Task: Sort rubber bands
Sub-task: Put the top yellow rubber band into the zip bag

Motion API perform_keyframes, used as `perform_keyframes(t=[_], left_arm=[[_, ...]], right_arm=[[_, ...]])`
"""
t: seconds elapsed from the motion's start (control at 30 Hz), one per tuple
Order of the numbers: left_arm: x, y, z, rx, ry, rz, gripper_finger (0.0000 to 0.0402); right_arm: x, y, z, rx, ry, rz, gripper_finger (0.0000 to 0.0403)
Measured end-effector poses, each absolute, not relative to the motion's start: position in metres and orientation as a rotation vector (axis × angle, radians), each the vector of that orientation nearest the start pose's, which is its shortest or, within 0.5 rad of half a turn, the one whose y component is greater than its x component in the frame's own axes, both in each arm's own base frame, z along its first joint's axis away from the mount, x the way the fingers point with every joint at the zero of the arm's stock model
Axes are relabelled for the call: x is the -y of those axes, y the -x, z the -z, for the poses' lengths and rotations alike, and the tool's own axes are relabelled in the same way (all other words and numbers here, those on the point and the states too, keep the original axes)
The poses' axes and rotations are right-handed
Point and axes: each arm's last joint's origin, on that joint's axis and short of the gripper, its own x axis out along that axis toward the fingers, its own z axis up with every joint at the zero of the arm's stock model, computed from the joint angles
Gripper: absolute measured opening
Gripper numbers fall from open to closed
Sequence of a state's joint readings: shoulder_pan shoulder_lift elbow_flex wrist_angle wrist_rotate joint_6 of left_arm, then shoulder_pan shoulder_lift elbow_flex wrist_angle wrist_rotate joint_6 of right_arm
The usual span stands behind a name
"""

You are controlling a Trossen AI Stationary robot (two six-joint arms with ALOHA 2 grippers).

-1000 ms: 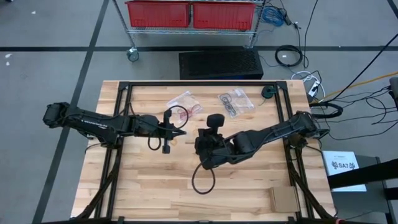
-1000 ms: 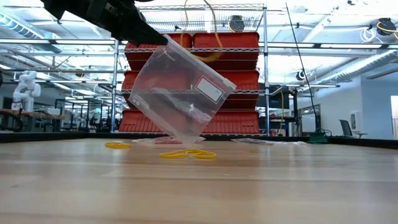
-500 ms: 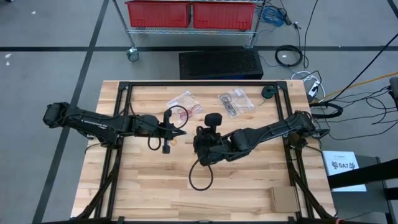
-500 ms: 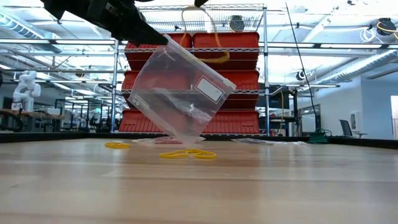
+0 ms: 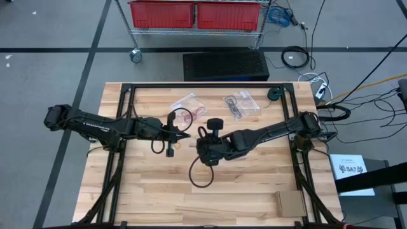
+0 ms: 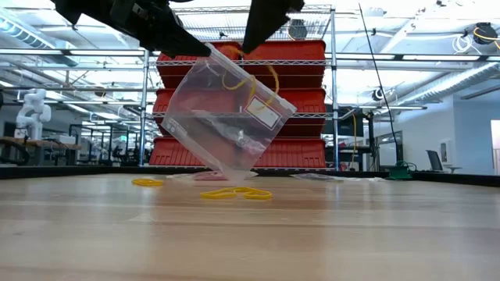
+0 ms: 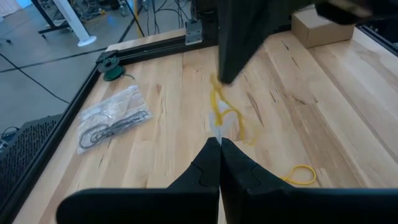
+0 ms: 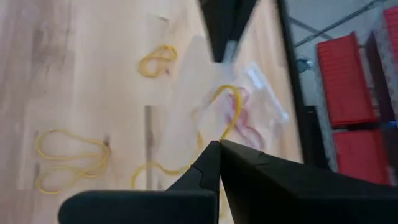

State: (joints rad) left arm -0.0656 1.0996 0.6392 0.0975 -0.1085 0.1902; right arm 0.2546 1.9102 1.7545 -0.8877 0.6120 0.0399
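On the tabletop (image 6: 328, 234) nearest us lie yellow rubber bands (image 6: 234, 193). Above them our left claw (image 6: 183, 43) pinches the rim of a tilted clear plastic bag (image 6: 223, 117). Our right claw (image 6: 262, 27), fingers together, grips a yellow rubber band (image 6: 251, 86) dangling at the bag's mouth. Farther back lie two more bags (image 5: 241, 104) and red bins (image 6: 289, 101).

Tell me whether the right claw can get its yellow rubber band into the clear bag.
Probably yes. The left claw holds the clear bag up by its top edge, and the right claw, shut on a yellow rubber band, is at its mouth; nothing blocks it.
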Motion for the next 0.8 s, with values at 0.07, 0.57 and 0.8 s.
perform_keyframes(t=[0.07, 0.57, 0.8], left_arm=[[0.012, -0.236, -0.249, -0.364, -0.220, -0.008, 0.0001], [0.013, -0.236, -0.250, -0.360, -0.216, 0.003, 0.0001], [0.013, -0.237, -0.250, -0.356, -0.215, 0.004, 0.0001]], right_arm=[[-0.084, -0.398, -0.290, -0.944, 0.381, 0.322, 0.0000], [-0.060, -0.413, -0.286, -0.894, 0.234, 0.242, 0.0000], [-0.059, -0.426, -0.260, -0.949, 0.199, 0.183, 0.0000]])
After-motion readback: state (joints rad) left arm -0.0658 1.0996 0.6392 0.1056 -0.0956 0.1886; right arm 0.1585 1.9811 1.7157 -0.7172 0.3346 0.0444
